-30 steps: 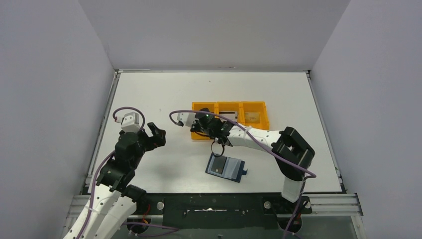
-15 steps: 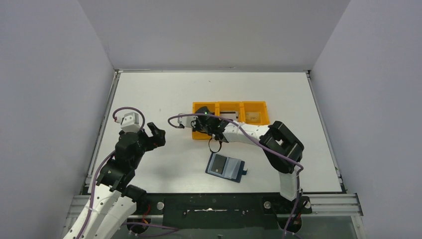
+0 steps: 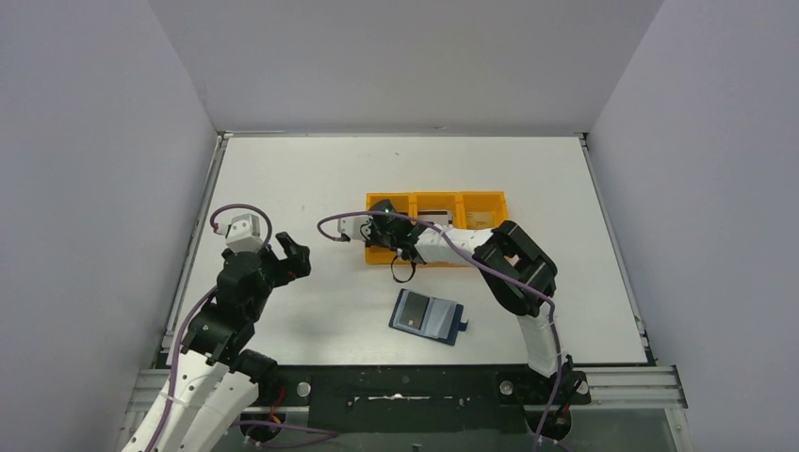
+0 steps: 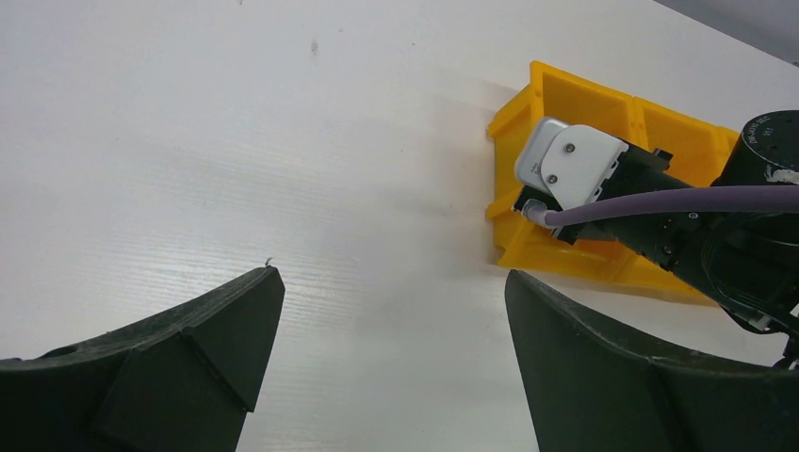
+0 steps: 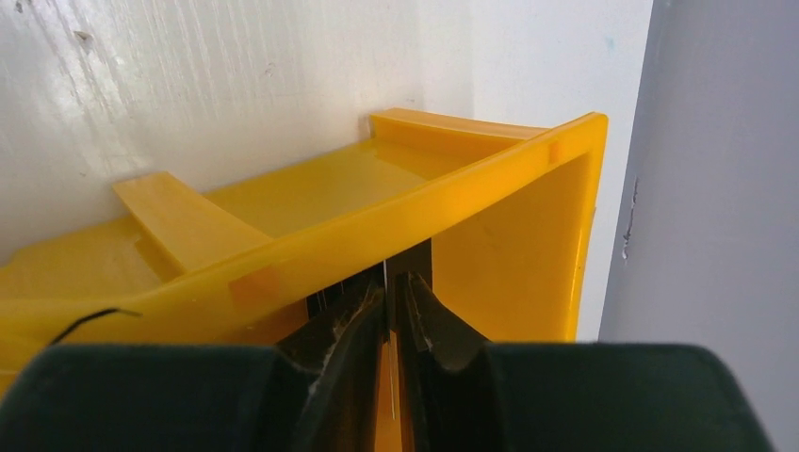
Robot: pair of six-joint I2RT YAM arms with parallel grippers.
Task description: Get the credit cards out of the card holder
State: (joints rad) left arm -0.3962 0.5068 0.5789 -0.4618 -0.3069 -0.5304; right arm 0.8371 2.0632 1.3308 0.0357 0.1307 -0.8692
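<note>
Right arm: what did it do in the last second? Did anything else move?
The right arm folded in toward the orange tray, pushing the right pincer deeper into the tray's left-hand compartment. The wallet lies open in the same spot, and the left pincer stayed wide open, holding nothing.

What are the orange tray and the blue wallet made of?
The orange tray looks like hard moulded plastic: smooth, slightly glossy walls with soft reflections and one even colour. The wallet looks like matte leather or a leather-like fabric, dark navy with flat blue-grey pockets; it is too small here to tell which.
</note>
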